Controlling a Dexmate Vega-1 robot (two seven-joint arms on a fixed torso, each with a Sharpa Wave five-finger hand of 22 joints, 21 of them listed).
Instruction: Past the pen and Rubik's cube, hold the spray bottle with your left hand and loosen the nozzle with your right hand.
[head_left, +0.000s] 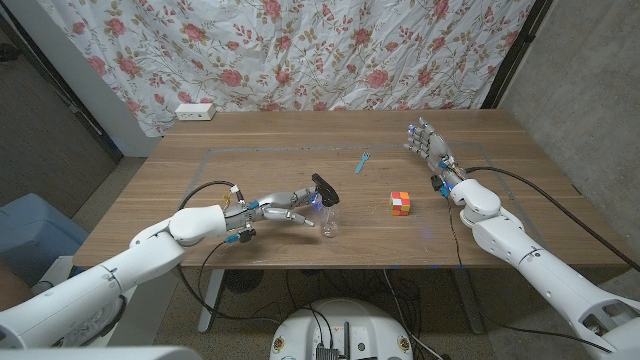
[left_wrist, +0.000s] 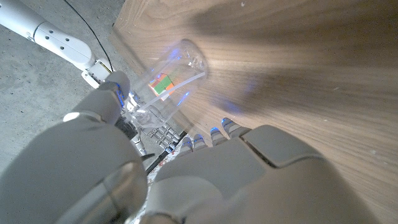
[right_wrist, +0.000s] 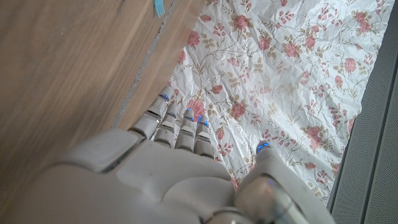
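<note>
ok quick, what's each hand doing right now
Left hand: open beside the spray bottle.
Right hand: open, holding nothing, fingers apart above the table.

A clear, glossy plastic spray bottle (head_left: 328, 222) with a matt black nozzle (head_left: 322, 188) stands on a matt, grained wooden table (head_left: 260, 160). The left hand (head_left: 283, 206) and right hand (head_left: 428, 143) look like smooth grey plastic (shells faintly sheened). The Rubik's cube (head_left: 401, 202) shows glossy coloured faces. Behind hangs a crinkled floral cloth backdrop (head_left: 300, 50).
</note>
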